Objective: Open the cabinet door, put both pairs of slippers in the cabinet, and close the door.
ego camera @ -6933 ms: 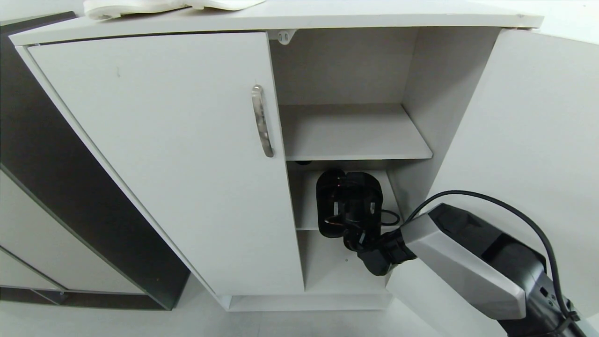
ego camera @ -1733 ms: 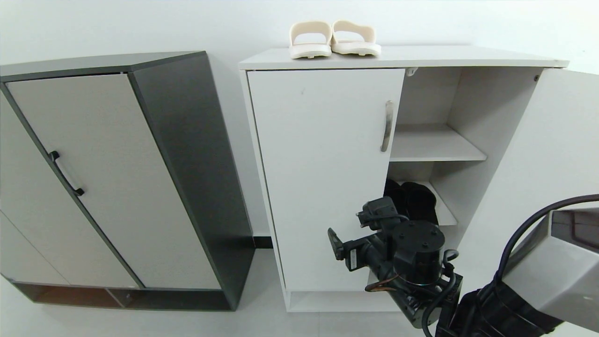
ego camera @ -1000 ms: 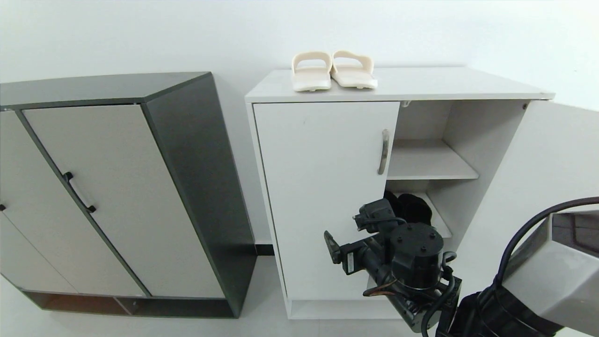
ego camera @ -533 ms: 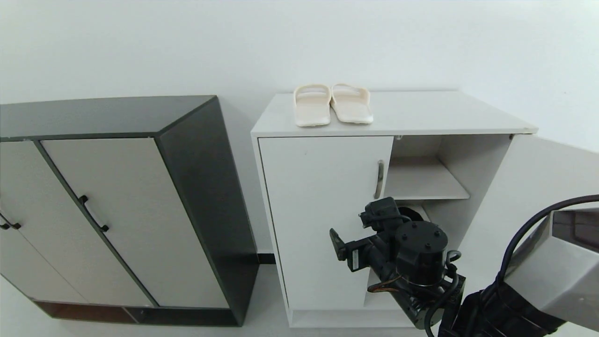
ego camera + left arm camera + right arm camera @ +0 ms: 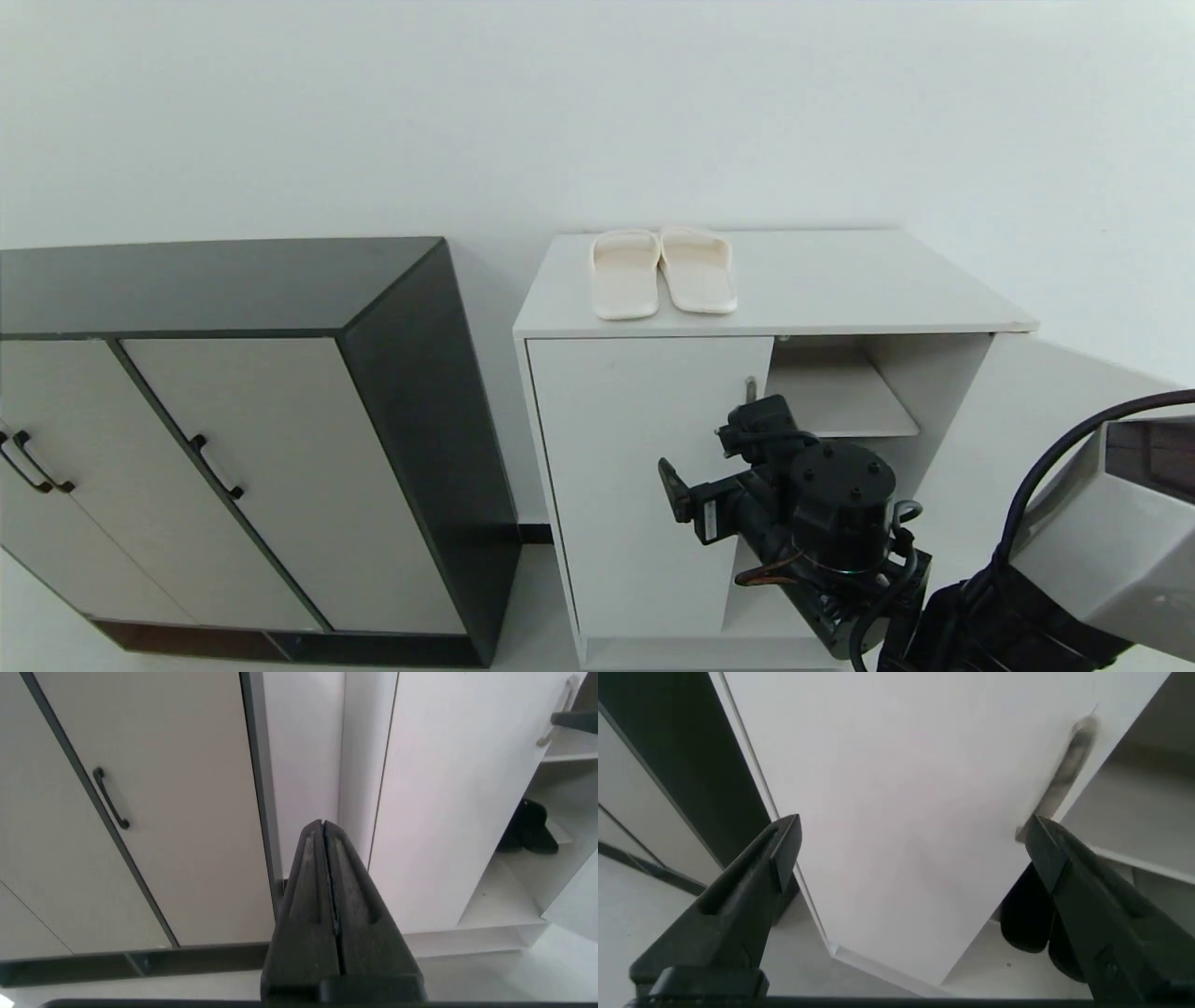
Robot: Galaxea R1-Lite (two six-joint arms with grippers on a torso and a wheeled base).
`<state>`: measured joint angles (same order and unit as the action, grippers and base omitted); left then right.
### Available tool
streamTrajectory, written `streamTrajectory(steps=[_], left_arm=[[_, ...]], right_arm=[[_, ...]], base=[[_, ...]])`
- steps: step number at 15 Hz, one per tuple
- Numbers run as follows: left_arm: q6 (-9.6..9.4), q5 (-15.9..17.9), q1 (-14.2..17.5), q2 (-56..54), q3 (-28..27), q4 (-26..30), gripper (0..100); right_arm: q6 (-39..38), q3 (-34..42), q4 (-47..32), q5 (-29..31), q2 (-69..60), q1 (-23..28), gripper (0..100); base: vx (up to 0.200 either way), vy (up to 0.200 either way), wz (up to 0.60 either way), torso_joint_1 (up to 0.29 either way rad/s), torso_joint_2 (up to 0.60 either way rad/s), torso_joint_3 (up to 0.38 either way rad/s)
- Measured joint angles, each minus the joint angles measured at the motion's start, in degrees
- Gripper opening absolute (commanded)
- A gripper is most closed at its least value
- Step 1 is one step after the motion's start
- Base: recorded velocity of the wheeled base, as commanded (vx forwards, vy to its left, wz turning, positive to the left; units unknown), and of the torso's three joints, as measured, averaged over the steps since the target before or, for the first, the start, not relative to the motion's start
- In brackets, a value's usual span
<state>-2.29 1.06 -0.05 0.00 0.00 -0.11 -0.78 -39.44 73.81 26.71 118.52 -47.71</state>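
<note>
Cream slippers (image 5: 624,275) lie front-to-back, toes toward the wall (image 5: 597,112) — left fingers (image 5: 311,905) together; right fingers (image 5: 747,905) apart.

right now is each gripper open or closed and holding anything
Left gripper: closed, holding nothing.
Right gripper: open, holding nothing.

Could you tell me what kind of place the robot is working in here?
Probably a home entryway, or a mock-up of one: a white cabinet, cream slippers on top, black slippers inside, and a dark cabinet beside it.
</note>
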Motion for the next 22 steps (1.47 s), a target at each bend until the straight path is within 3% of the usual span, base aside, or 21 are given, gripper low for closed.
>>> streamTrajectory(steps=[9, 14, 18, 22], left_arm=[[0.18, -0.1, 0.0, 0.0, 0.0, 0.0, 0], [0.24, -0.3, 0.0, 0.0, 0.0, 0.0, 0], [0.30, -0.3, 0.0, 0.0, 0.0, 0.0, 0], [0.35, -0.4, 0.0, 0.0, 0.0, 0.0, 0]], right_arm=[[0.0, -0.2, 0.9, -1.8, 0.9, 0.4, 100], [5.5, -0.3, 4.3, -3.4, 2.2, 0.6, 100], [4.5, -10.8, -14.9, -1.6, 0.7, 0.2, 100], [-10.2, -25.6, -42.5, 5.2, -3.2, -1.8, 100]], base=[[0.000, 0.000, 0.00, 0.230, -0.55, -0.306], [0.000, 0.000, 0.00, 0.042, -0.09, -0.051], [0.000, 0.000, 0.00, 0.000, 0.00, 0.000], [0.000, 0.000, 0.00, 0.000, 0.00, 0.000]])
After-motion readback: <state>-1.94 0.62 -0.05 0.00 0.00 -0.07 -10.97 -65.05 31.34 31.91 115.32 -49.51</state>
